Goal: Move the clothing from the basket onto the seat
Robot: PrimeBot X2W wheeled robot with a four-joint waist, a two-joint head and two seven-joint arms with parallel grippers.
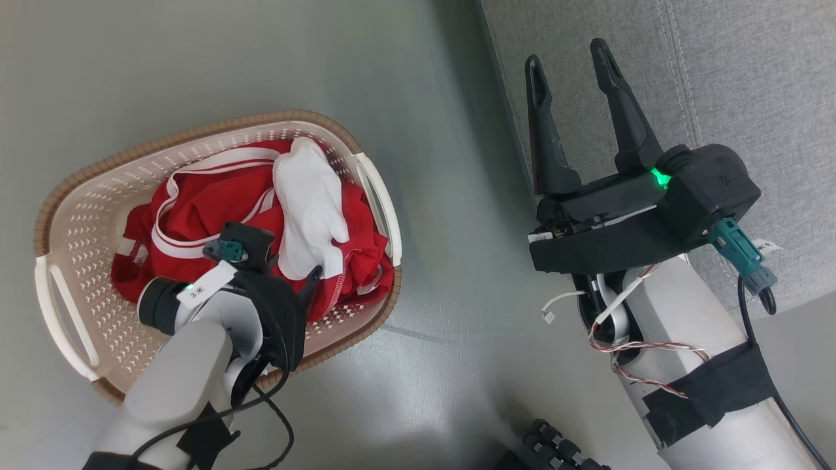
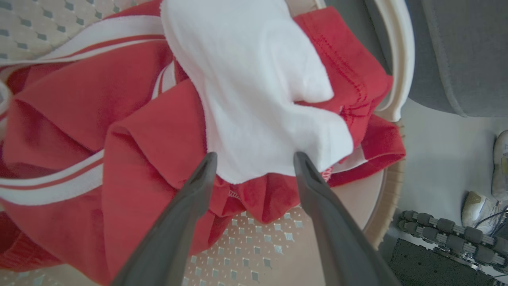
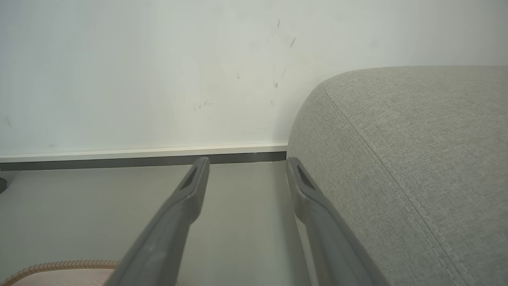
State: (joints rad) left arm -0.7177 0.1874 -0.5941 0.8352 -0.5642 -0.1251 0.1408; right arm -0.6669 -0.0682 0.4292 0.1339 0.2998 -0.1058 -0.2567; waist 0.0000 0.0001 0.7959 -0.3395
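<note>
Head view: basket [image 1: 77, 215] stood on the grey floor [image 1: 418, 91] at 9 o'clock and the seat [image 1: 731, 72] at 2 o'clock, with a strip of floor between them. All clothing lay in the basket. The red garment [image 1: 209, 212] with white stripes was bunched across the bottom. The white cloth [image 1: 312, 196] was draped on top toward the pile's 2 o'clock side, near the basket's 3 o'clock handle. My left gripper [image 2: 254, 157] hung inside the basket at the pile's 5 o'clock edge, fingers spread wide, holding nothing. In the left wrist view the tips flanked the near end of the white cloth; I could not tell whether they touched it. My right gripper [image 1: 567, 55] was raised by the seat's 9 o'clock edge, fingers spread and empty, pointing to 12 o'clock. Right wrist view: seat at 3 o'clock, pale wall [image 3: 158, 71] at 12.
</note>
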